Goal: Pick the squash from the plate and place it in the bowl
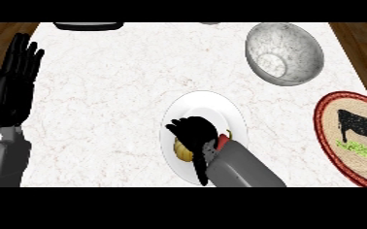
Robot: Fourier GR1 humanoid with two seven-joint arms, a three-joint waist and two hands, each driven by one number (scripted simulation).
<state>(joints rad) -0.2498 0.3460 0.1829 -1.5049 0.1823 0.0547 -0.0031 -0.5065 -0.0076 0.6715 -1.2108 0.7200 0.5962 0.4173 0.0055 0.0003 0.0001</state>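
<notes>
A white plate (215, 104) lies on the marble counter near the middle. On it a yellow squash (182, 150) shows only as a sliver at the left of my right hand (195, 132), whose fingers curl down over it. A small red and green bit (225, 139) peeks out beside the wrist. The grey marbled bowl (284, 52) stands at the back right, apart from the plate. At the left edge my left hand (19, 80) rests open, fingers up.
A round woven mat (329, 121) with a red rim and dark and green items on it lies at the right edge. A dark object (88, 25) sits at the counter's far edge, left of centre. Wooden floor shows beyond the counter's corners.
</notes>
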